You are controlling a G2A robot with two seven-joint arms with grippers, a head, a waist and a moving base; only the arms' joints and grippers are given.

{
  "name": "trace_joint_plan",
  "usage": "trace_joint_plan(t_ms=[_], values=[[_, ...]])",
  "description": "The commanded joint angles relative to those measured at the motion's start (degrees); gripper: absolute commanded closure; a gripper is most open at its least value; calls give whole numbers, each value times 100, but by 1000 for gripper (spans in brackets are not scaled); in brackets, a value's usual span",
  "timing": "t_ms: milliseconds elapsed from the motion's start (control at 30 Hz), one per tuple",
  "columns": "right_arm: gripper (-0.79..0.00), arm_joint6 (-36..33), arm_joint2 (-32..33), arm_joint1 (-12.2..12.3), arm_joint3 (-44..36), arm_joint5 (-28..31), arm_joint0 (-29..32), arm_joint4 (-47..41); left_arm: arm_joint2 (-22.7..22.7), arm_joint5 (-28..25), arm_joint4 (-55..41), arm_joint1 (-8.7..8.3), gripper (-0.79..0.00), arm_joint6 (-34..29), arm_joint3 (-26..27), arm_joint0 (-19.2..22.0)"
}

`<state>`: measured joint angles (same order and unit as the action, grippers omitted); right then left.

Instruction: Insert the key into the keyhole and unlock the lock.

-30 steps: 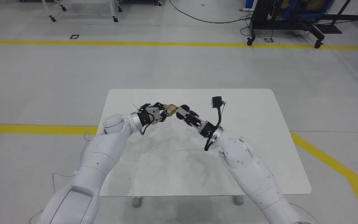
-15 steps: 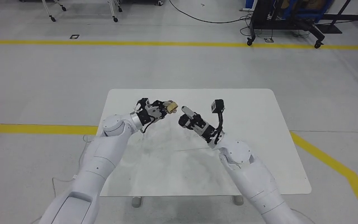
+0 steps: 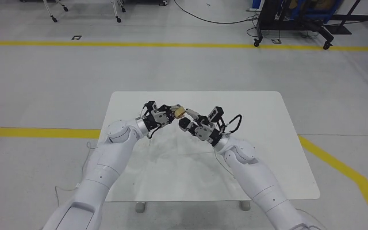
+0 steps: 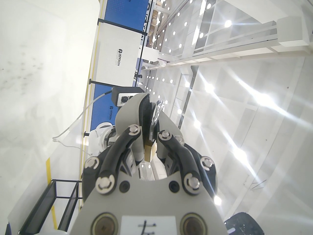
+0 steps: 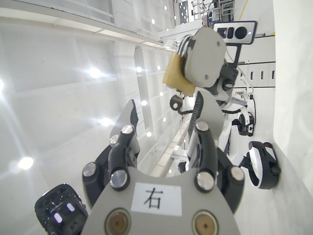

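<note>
Left gripper [image 4: 152, 113] is raised above the white rectangular table [image 3: 259, 115], near its far middle. Its fingers are pressed together on a small brass padlock with a silver steel shackle [image 5: 177, 74]. The pads grip at the shackle [image 5: 184, 43] end, and the brass body hangs free beyond them. In the right wrist view a small dark-headed key [image 5: 175, 105] sticks out from the padlock's bottom face, apparently seated in the keyhole. Whether the shackle has sprung cannot be told, since the finger hides its foot. Right gripper [image 5: 165, 110] faces the left one, tip to tip, just beside the padlock. Its fingers are spread wide and have hold of nothing. The key head lies between and just beyond its fingertips, close to one ribbed pad [image 5: 196, 108]; contact with it cannot be judged.
</note>
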<state>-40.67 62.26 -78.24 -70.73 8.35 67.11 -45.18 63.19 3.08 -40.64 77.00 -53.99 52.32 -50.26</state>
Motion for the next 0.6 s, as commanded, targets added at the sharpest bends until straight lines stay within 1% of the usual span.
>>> trace_joint_plan(t_ms=[0, 167, 233, 267, 300, 333, 567], values=[[-277, 1, -22, -17, 77, -28, -53, -60, -6, -16, 114, -13, 0, -17, 38, 1], [-262, -41, -45, -42, 171, -34, -106, -114, 29, 10, 153, -31, 0, -40, 107, -34], [-234, -76, -47, -49, 207, -67, -114, -155, 42, 17, 169, -38, 0, -36, 123, -45], [-194, -92, -50, -51, 229, -84, -118, -165, 44, 23, 186, -42, 0, -45, 135, -48], [-123, -100, -49, -54, 251, -90, -125, -171, 39, 24, 258, -49, 0, -53, 143, -39], [0, -108, -50, -58, 268, -95, -128, -181, 39, 24, 309, -56, 0, -59, 150, -33], [0, -197, -69, -78, 346, -166, -152, -230, 13, 54, 419, -66, 0, -75, 180, -34]])
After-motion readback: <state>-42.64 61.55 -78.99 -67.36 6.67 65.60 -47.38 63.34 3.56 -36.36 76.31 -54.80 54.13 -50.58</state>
